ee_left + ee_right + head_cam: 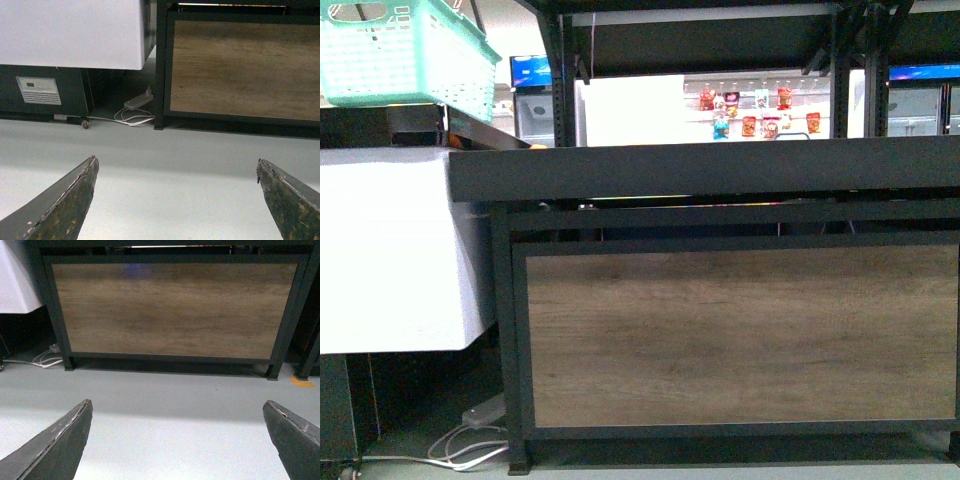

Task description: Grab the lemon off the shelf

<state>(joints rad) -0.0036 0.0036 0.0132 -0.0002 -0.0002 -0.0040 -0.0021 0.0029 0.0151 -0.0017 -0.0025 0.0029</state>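
Facing the shelf [720,170], left gripper [176,161] and right gripper [177,403] hang low, fingers wide and empty; lemon unseen, so reaching starts by lifting.

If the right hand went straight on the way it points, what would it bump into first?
Likely the brown wood front of the shelf, or the grey floor just before it; depth is unclear.

grey floor [160,150], a white cabinet [390,250] below a teal basket [400,55], a white cable [132,121], bright snack racks [750,110] behind.
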